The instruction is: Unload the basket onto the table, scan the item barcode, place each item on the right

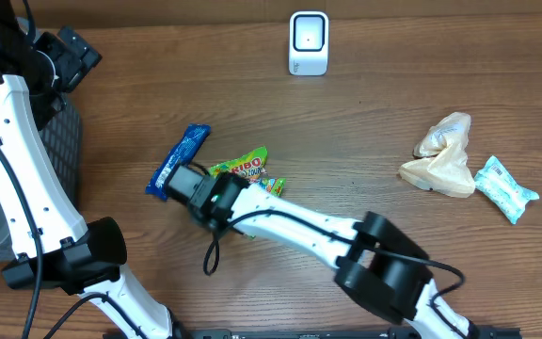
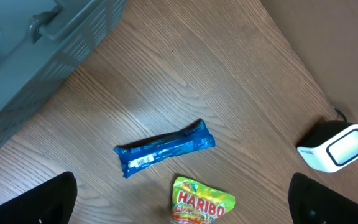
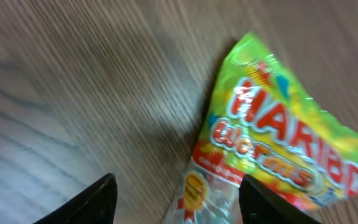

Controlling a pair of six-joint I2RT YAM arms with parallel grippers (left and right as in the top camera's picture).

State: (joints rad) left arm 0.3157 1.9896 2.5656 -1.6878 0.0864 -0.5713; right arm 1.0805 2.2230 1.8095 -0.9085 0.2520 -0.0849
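The R end effector [image 3: 179,202] is hanging low over the Haribo bag [image 3: 278,143]. Its jaws are standing apart, abt halfway open, and it's not holding anything. The bag's edge is poking in betw. the two fingers, but I can't tell if a finger is touching it. The bag is lying flat on the bench [image 1: 393,85], picture side up. It's just beside the blue bar [image 1: 179,160] and well apart from the scanner [image 1: 309,42].

I think the grab step is going on, w/ no scan yet. Next the jaws are needing to squeeze the bag, lift it and carry it to the scanner. No barcode is showing on this side, so a flip is prob. needed. The L end effector [image 2: 182,202] is waiting up high, jaws wide open, holding nothing.
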